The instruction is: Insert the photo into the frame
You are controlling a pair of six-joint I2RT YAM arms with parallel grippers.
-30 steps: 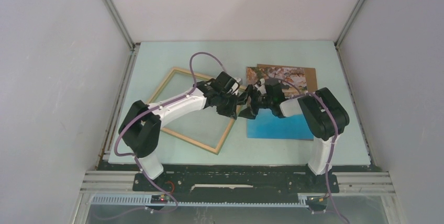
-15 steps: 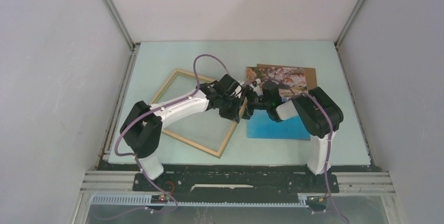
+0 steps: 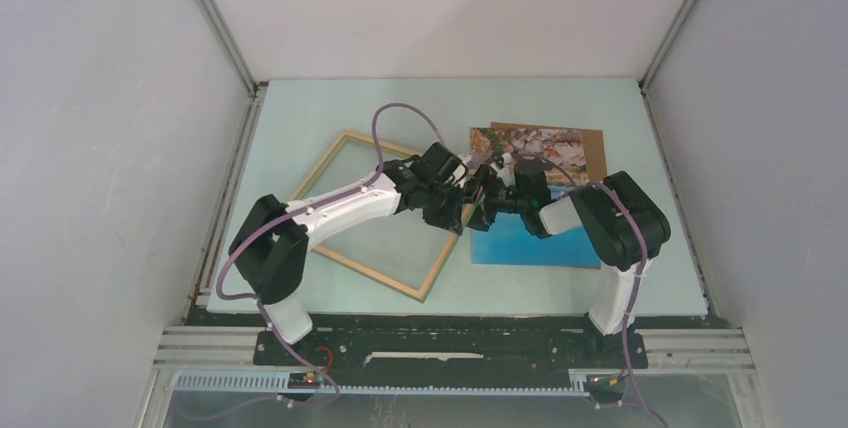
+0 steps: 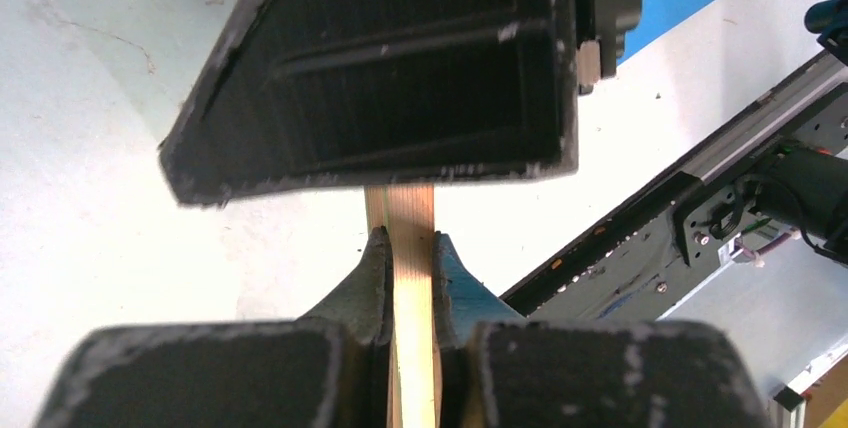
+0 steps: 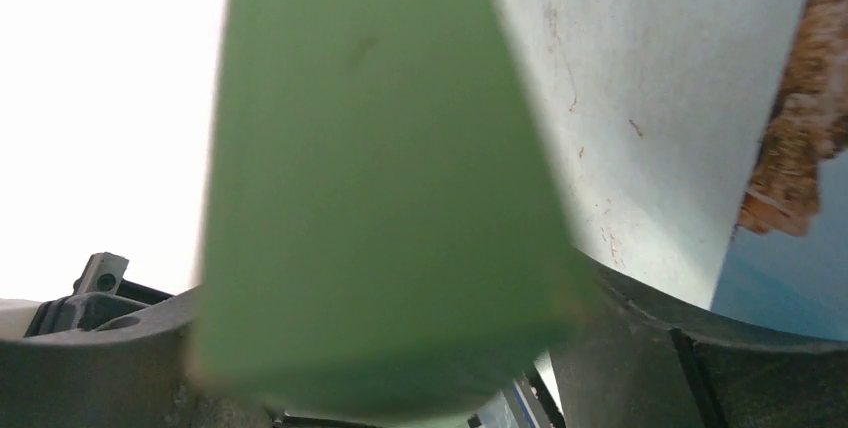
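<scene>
This looks like a robotics lab test cell. Plain white panel walls (image 3: 110, 148) in bare aluminium struts (image 3: 215, 23) box in a pale green worktop (image 3: 300, 113). Two white-and-black robot arms (image 3: 340, 203) are bolted to a black base plate (image 3: 500, 348), trailing purple cables (image 3: 400, 106).

Pale wooden frame (image 4: 411, 258) lies askew, left of seaside photo (image 3: 530, 248).

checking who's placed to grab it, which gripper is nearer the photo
right. the right gripper is over the photo's left edge, jaws open; the left gripper is just beyond that edge, shut on the frame rail.
</scene>
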